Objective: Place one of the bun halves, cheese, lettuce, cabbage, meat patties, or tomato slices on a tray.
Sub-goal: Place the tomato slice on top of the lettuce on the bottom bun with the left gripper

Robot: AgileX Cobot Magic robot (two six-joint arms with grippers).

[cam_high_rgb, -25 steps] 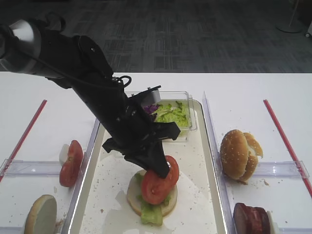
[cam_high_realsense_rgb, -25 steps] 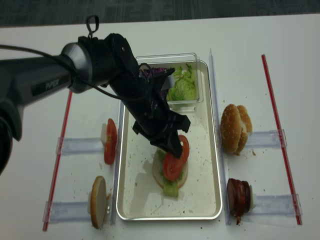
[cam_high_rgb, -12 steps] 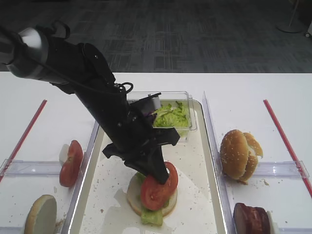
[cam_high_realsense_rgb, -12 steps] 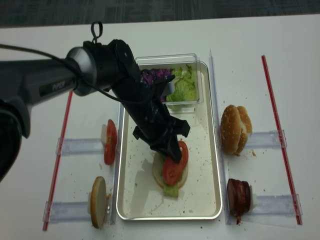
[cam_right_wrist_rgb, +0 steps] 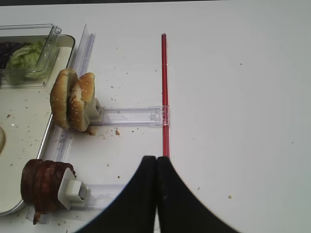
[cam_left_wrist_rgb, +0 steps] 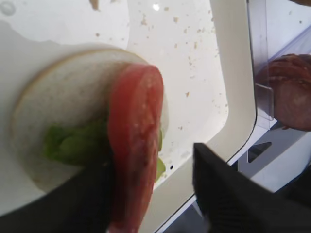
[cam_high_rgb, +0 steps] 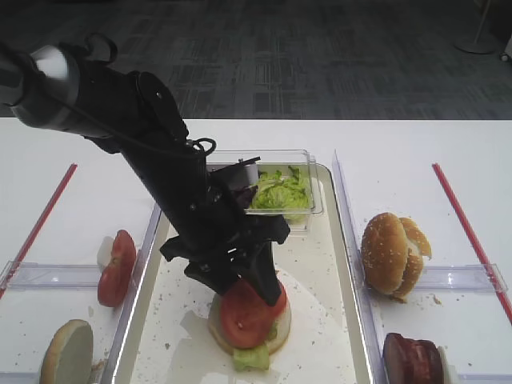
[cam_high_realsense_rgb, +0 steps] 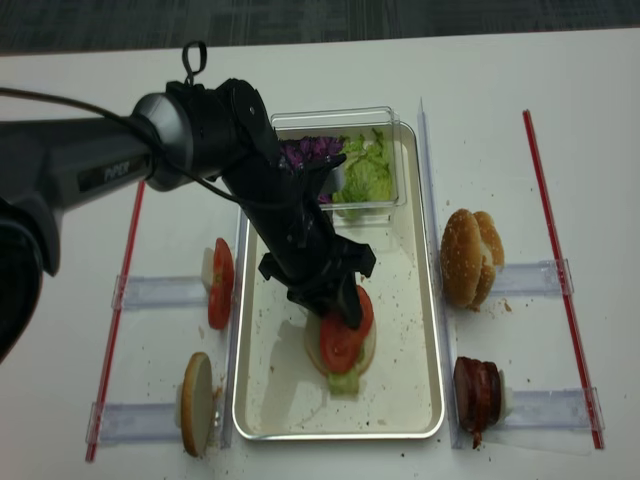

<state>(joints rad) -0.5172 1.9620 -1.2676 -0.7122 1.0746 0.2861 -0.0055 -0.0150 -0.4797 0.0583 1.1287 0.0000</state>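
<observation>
Silver tray (cam_high_realsense_rgb: 430, 330) lies under my left gripper (cam_left_wrist_rgb: 150, 194), whose fingers (cam_left_wrist_rgb: 218, 184) stand apart, one on each side of the tomato slice (cam_high_rgb: 246, 310). That slice is steeply tilted on the lettuce (cam_left_wrist_rgb: 73, 145) and bun half (cam_high_rgb: 276, 332) just below my fingertips. My right gripper (cam_right_wrist_rgb: 156, 184) is pressed together, holding nothing, with patties (cam_right_wrist_rgb: 41, 182) to its left.

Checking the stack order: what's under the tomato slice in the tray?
Under the tomato slice, lettuce pokes out at the front edge, on a bun half lying cut face up. How far the lettuce reaches under it is hidden, partly by the left fingers.
</observation>
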